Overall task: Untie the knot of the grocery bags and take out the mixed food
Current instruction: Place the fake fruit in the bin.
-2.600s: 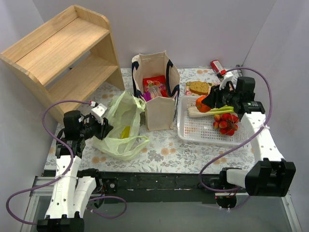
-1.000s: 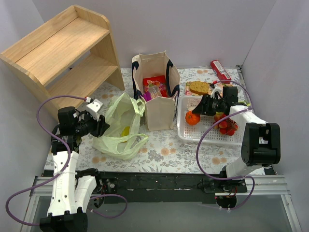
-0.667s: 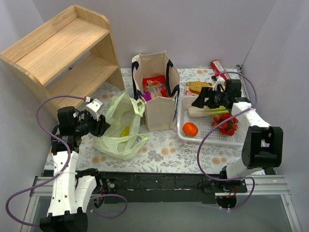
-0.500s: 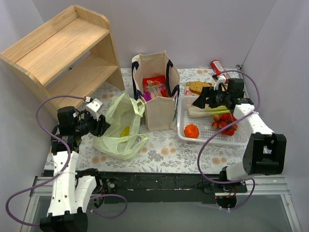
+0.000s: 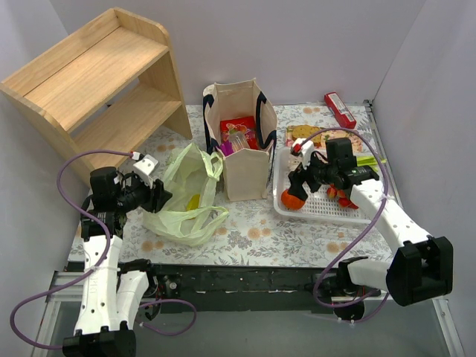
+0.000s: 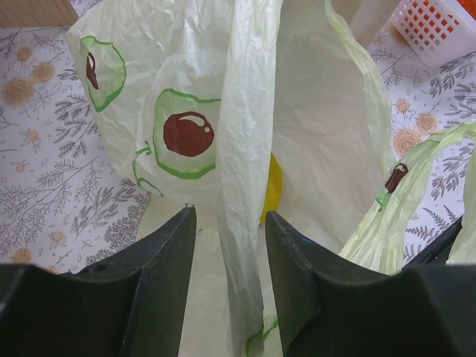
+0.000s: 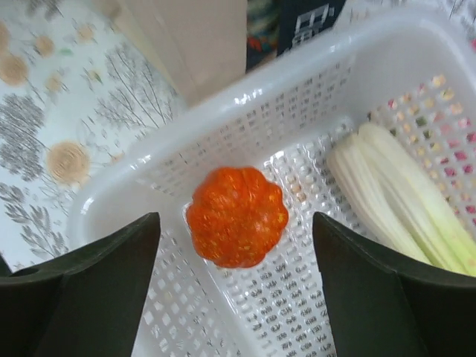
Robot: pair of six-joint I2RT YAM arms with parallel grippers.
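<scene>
Now the orange fruit (image 5: 290,198) is down. A moment ago it was riding in the right claw (image 7: 232,227) high over the white basket (image 7: 223,100), then it dropped free and settled in the near-left corner. The claw has since come lower and toward the front of the desk. It hovers right above the fruit, fingers spread wide on either side and gripping nothing.

So that piece looks delivered. It lies beside the pale stalks (image 7: 394,193), with the strawberries (image 5: 343,195) further along the basket. Is the claw about to shift the fruit, or just passing over? Hard to call from here.

Over on the left, hardly anything has moved. The left claw (image 6: 227,219) stays raised at the pale green plastic bag (image 6: 327,134). It is half spread, and a long fold of the film hangs between its fingers without looking squeezed. The bag's two handles lie apart and I can't see a knot between them, so I'd say the mouth is open. A yellow item (image 6: 274,195) shows through the film, not yet taken out.

The canvas tote (image 5: 242,171) stands between the two arms, with the red packet (image 5: 238,125) inside. Plenty left to unload, I'd judge.
</scene>
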